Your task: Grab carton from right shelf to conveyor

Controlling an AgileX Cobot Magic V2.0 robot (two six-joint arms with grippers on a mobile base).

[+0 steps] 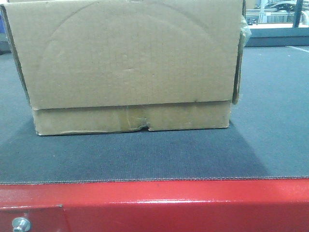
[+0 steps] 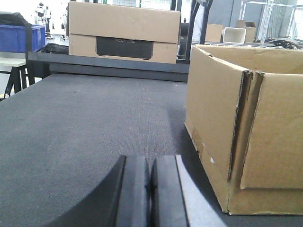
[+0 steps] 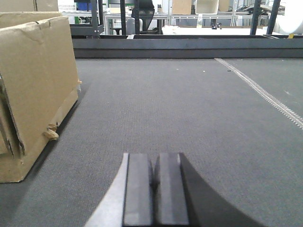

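A large brown carton (image 1: 128,67) sits squarely on the dark grey belt of the conveyor (image 1: 145,159), set back from the glossy red frame edge (image 1: 159,203) that runs across the foreground of the front view. A faint arc crease curves over the box's facing side, and a lower flap strip shows clear tape and a small torn notch near its middle. A bolt (image 1: 21,224) sits at the lower left of the red frame.

Both arms are low and level over the belt, one on either side of the box and not touching it. From the left wrist view, the left hand (image 2: 150,184) points along the belt with its two dark fingers pressed together and nothing between them; the carton (image 2: 246,127) stands just to its right, top flaps open, a corner seam split. Beyond the far end of the belt rests another cardboard box (image 2: 124,32) with a dark printed panel, and a blue bin (image 2: 21,38) sits at far left.

From the right wrist view, the right hand (image 3: 154,189) is likewise closed and empty, aimed straight down the belt. The carton (image 3: 35,90) stands to its left, a scrap of loose tape (image 3: 51,134) curling at its base. A pale seam line (image 3: 265,92) crosses the belt on the right.
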